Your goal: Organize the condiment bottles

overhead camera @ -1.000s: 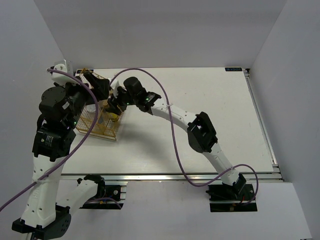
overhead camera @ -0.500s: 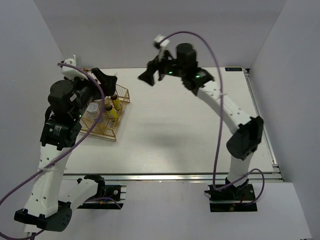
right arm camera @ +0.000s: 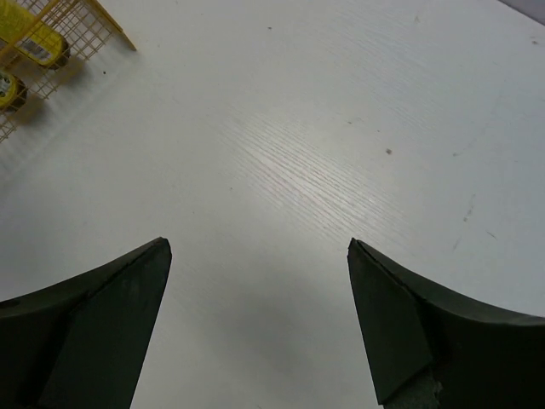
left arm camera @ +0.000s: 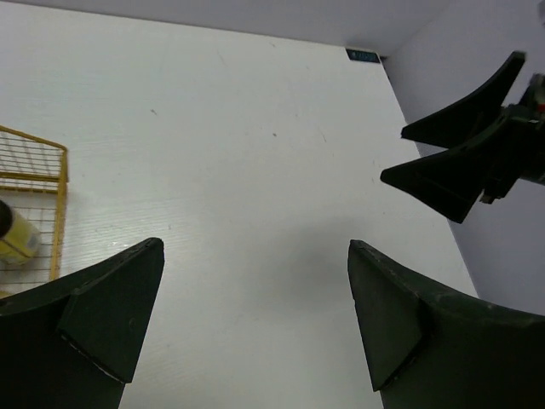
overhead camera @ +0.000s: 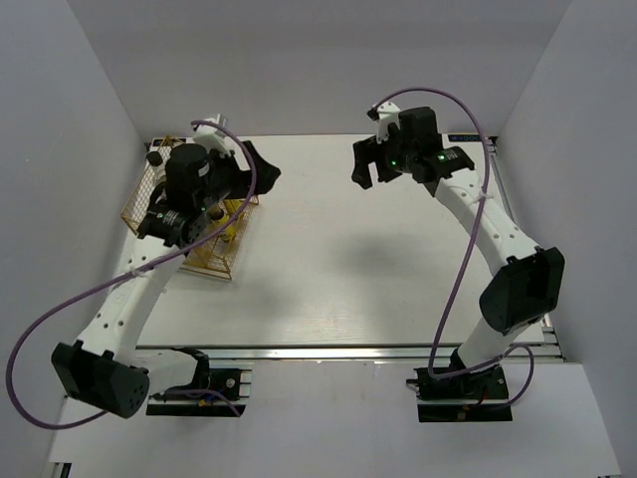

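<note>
Bottles (yellow-labelled, dark) sit in wire basket; left gripper and right gripper gape empty.

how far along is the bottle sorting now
Done, it seems: yellow-labelled bottles sit in the basket, and none shows loose on the table. In hand: nothing; the left claw and right claw are open and empty. Left: probably nothing, though the left arm hides part of the basket.
</note>
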Robot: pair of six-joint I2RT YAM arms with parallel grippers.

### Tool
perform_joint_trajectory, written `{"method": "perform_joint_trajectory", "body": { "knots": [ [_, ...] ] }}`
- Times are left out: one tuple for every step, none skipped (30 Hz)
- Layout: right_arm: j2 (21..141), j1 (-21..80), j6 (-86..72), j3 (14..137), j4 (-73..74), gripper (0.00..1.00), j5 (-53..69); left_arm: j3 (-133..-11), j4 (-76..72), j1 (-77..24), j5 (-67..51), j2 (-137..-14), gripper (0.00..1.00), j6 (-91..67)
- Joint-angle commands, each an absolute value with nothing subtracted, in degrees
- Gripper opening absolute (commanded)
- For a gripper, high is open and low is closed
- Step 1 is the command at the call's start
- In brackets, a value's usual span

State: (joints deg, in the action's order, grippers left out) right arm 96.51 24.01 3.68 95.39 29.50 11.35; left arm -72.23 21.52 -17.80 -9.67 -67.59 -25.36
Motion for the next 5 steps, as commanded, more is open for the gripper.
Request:
{"method": "perform_joint_trajectory", "body": {
  "knots": [
    [88.87,22.94,5.10,93.44,29.01,0.90,6.51,-72.60,18.11,-21.52,-9.59,-69.51,0.98,-25.40],
    [88.25,23.03,4.92,92.91,28.83,0.89,6.42,-72.68,17.67,-23.27,-9.06,-70.22,0.98,-25.31],
    [87.55,22.94,4.92,92.29,28.39,0.89,6.59,-72.86,17.49,-24.07,-8.44,-70.75,0.98,-25.40],
    [87.10,23.03,4.92,91.07,28.04,0.89,6.77,-72.95,17.32,-24.78,-8.00,-71.27,0.98,-25.49],
    [85.97,22.94,4.83,90.18,27.52,0.89,6.68,-73.04,16.88,-26.09,-7.39,-72.24,0.98,-25.49]
  ]
}}
